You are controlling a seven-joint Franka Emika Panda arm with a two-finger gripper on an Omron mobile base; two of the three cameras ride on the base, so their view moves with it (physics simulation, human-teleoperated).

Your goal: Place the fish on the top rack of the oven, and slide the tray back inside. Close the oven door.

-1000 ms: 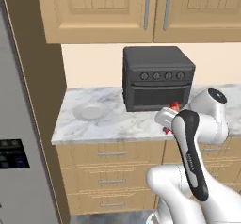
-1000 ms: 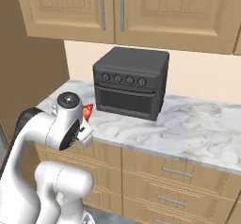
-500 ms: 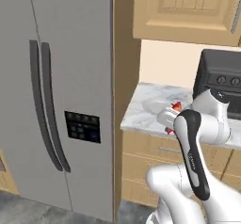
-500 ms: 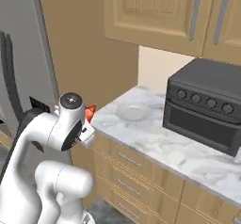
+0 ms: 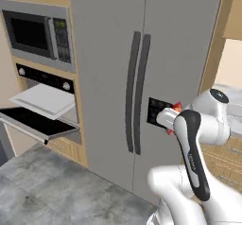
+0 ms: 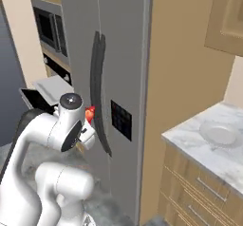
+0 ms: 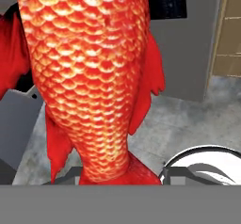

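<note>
Fish (image 7: 94, 77): bright red-orange, scaled, close against the hand camera, tail toward the lens. In the left base view it shows as a small red spot (image 5: 176, 108) at the tool (image 5: 166, 119), in front of the fridge (image 5: 142, 54); in the right base view, a red spot (image 6: 89, 114) beside the arm's wrist. Tool: fingers well apart, gripping the fish.

Oven (image 5: 45, 80): built into the wall at 9 o'clock of the left base view, black control strip with round silver knobs. Oven door (image 5: 33, 122): dropped open, lying flat, black inner face upward. Top rack (image 5: 41, 99): pale flat tray, pulled out over the door, nothing on it. The fish is well apart from it.

Microwave (image 5: 35, 32): above the oven, door shut.

Worktop (image 6: 209, 149): marble, at 3 o'clock of the right base view, carrying a clear plate (image 6: 219, 134).
</note>
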